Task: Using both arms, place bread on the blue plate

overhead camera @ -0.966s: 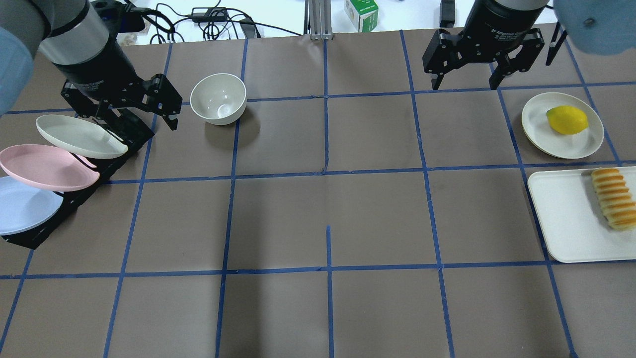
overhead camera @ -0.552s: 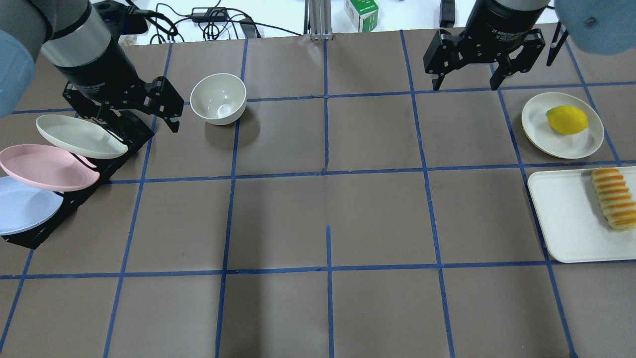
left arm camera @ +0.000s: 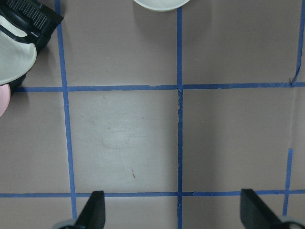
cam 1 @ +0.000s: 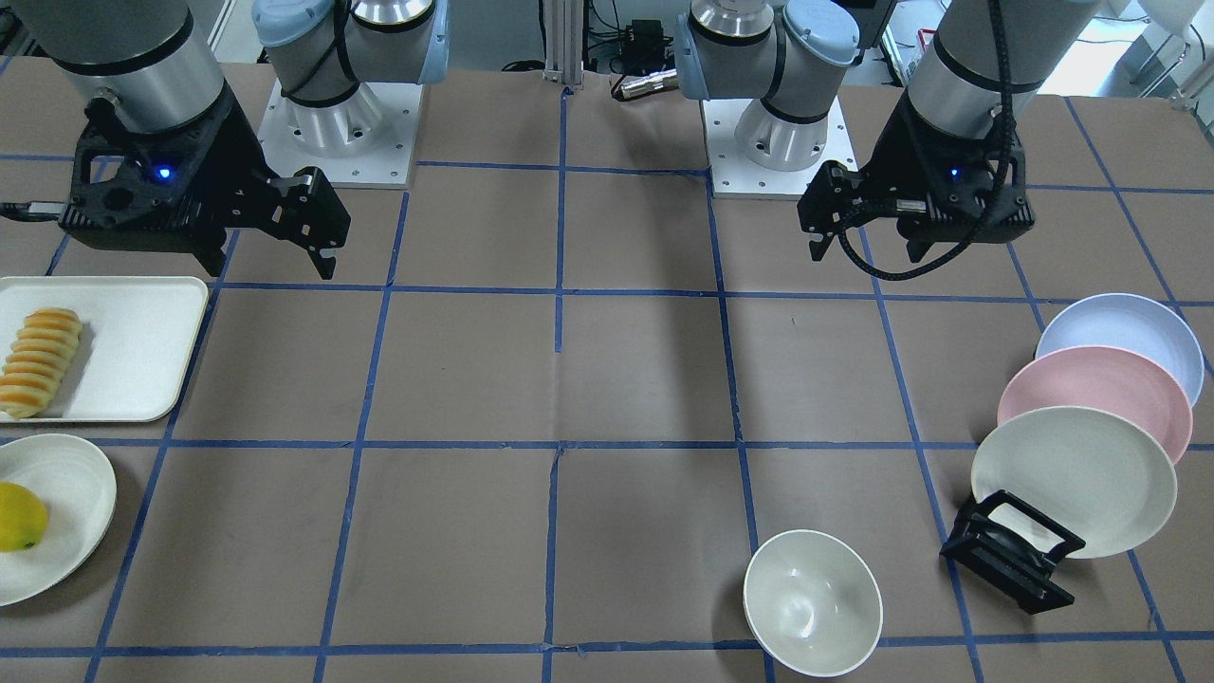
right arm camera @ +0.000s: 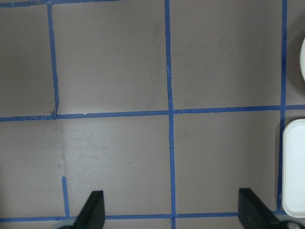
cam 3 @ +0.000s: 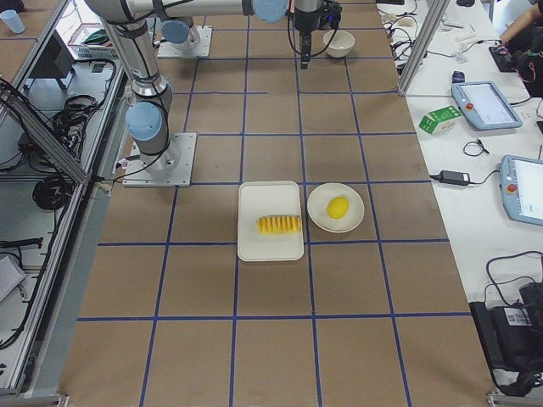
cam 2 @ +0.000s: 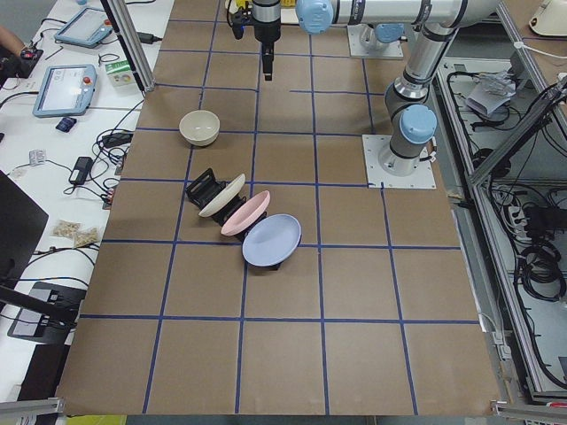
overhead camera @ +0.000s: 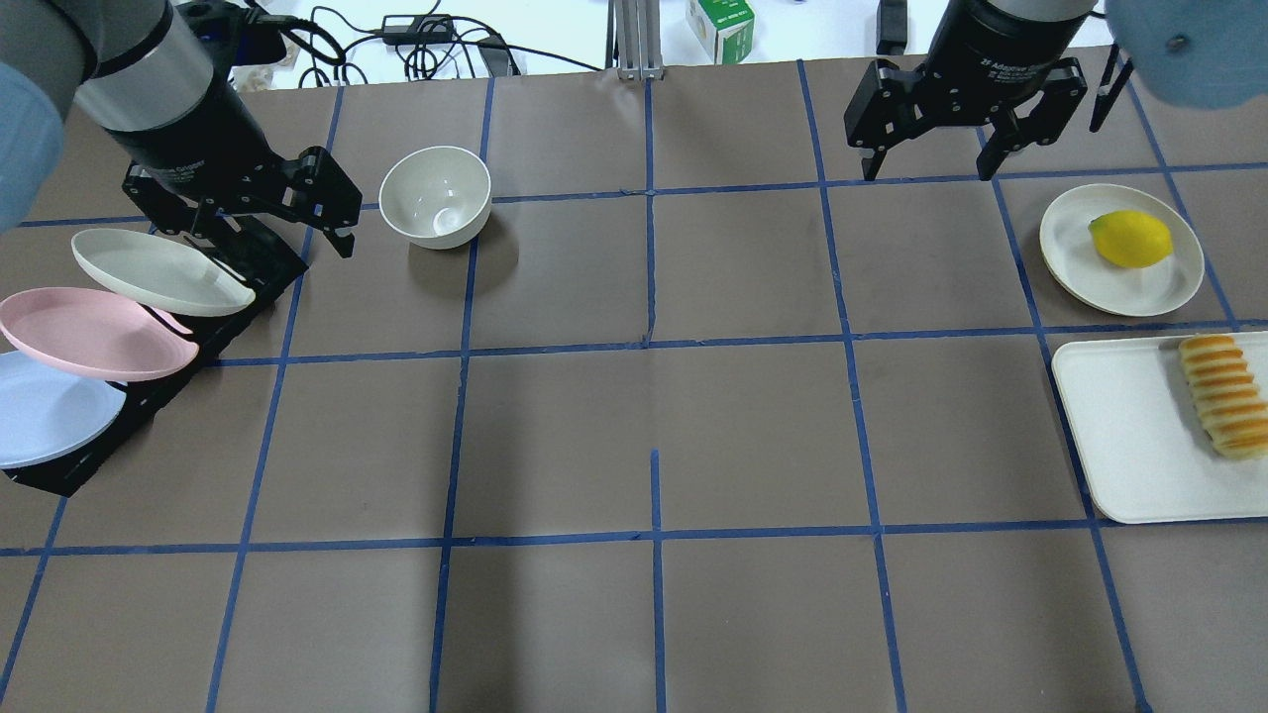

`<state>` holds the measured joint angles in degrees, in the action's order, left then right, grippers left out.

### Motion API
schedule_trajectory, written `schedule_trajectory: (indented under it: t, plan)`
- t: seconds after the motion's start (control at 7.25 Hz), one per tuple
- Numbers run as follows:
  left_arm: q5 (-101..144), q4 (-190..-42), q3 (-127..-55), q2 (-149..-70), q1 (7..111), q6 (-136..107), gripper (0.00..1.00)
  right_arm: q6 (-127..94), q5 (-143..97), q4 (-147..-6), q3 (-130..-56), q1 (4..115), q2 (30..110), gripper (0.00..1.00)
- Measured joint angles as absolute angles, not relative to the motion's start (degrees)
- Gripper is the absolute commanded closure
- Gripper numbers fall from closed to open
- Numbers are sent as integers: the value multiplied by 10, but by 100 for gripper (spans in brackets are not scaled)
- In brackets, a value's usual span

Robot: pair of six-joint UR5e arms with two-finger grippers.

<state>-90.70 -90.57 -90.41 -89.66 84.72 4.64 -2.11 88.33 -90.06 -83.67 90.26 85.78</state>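
Observation:
The bread (overhead camera: 1223, 394) lies on a white tray (overhead camera: 1119, 436) at the table's right edge; it also shows in the front view (cam 1: 38, 362) and the right side view (cam 3: 278, 225). The blue plate (overhead camera: 45, 411) leans in a black rack (overhead camera: 59, 477) at the far left, nearest me; the front view (cam 1: 1119, 327) shows it too. My left gripper (overhead camera: 279, 236) is open and empty, high above bare table to the right of the rack. My right gripper (overhead camera: 928, 170) is open and empty, hovering at the back right, well behind the tray. Both wrist views show bare table between the open fingers (left arm camera: 95, 210) (right arm camera: 93, 210).
A pink plate (overhead camera: 89, 332) and a cream plate (overhead camera: 158, 269) lean in the same rack behind the blue one. A white bowl (overhead camera: 436, 196) stands right of my left gripper. A lemon (overhead camera: 1129, 238) lies on a cream plate (overhead camera: 1174, 282) behind the tray.
My left gripper has shifted only slightly and is back near where it was. The right gripper, bread and plates have not moved.

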Motion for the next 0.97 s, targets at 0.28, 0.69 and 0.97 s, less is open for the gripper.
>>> schedule_trajectory:
  t: [0.28, 0.69, 0.97]
  plan:
    - [-910, -904, -902, -897, 788, 49, 0, -21, 883, -901, -837, 903, 858, 0]
    - [-906, -904, -893, -894, 654, 86, 0, -14, 887, -900, -836, 903, 860, 0]
    - [-905, -890, -893, -900, 557, 178, 0, -13, 886, -899, -836, 903, 861, 0]
